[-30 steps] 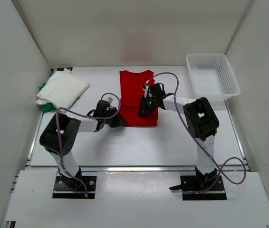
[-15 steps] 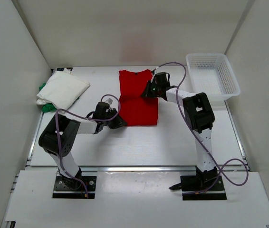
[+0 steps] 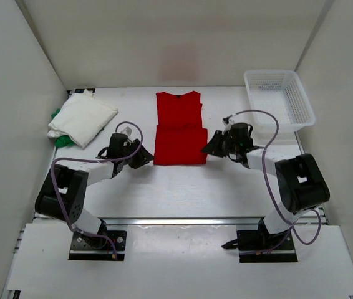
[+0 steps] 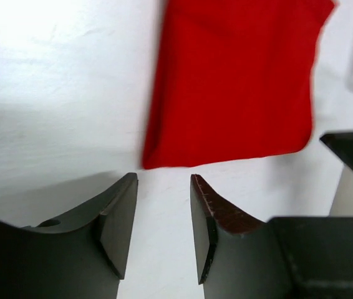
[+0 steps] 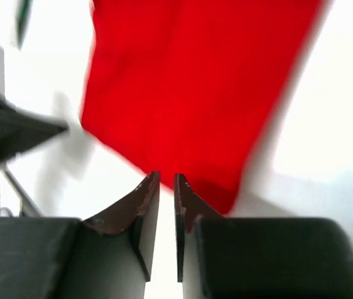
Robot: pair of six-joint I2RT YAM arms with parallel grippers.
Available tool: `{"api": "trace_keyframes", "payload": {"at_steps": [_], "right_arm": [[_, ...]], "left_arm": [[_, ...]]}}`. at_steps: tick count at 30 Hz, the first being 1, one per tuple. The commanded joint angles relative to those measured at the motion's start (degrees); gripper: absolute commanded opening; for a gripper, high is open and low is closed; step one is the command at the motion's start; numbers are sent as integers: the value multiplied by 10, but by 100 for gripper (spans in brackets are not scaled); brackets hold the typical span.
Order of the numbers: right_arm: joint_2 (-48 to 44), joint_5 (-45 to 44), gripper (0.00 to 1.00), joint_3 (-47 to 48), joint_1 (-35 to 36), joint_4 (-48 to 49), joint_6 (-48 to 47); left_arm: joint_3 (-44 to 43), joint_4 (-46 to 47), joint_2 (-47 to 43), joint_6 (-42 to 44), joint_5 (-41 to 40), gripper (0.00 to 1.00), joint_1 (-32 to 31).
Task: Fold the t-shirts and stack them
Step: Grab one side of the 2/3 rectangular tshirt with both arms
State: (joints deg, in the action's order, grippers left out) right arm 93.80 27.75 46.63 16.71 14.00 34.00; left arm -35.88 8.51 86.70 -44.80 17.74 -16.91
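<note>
The left gripper [image 4: 163, 187] has its dark curved fingers apart and empty, just left of the lower left corner of the red shirt [image 4: 232, 81]. The right gripper [image 5: 166, 187] shows only a thin slit between its fingers and holds nothing, just beside the shirt's right edge. The red shirt lies mid-frame as a smooth, flat folded rectangle. At upper left a plump white shirt [image 3: 83, 118] covers a green shirt [image 3: 60, 141]. A white mesh basket [image 3: 279, 99] stands at upper right.
</note>
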Motion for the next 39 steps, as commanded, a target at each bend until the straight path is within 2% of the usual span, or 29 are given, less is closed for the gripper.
{"api": "trace_keyframes", "payload": {"at_steps": [1,3,5,6,10,14,19,24,30,32,37,39], "right_arm": [[-43,33,15,-76,-10,60,7],[-46,27,14,-94,-6,56,-2],[-32,56,2,-85,-17,43,-8],[-27,56,0,-82,-18,44,-10],[-62,32,0,-73,-3,17,-18],[-92,22,0,-69,7,39,-14],[15,44,1,-8,-7,34,-12],[91,59,0,-32,-17,46,7],[66,69,1,-72,-32,72,12],[46,69,8,-66,-33,65,7],[-16,63,14,-91,-24,72,15],[-13,72,13,-94,-16,79,17]], "left_arm": [[17,-20,7,17,1,51,2],[22,-3,21,9,16,51,7],[20,1,27,9,19,50,10],[18,-1,26,9,14,51,3],[24,-3,12,7,7,51,4],[20,-1,2,6,-5,54,3],[12,9,24,-5,-4,48,-8],[9,21,42,-14,-15,46,-14],[13,35,62,-25,-2,44,-9],[7,34,66,-21,-2,44,-9],[6,34,66,-18,4,42,-9],[7,31,67,-17,-2,40,-14]]}}
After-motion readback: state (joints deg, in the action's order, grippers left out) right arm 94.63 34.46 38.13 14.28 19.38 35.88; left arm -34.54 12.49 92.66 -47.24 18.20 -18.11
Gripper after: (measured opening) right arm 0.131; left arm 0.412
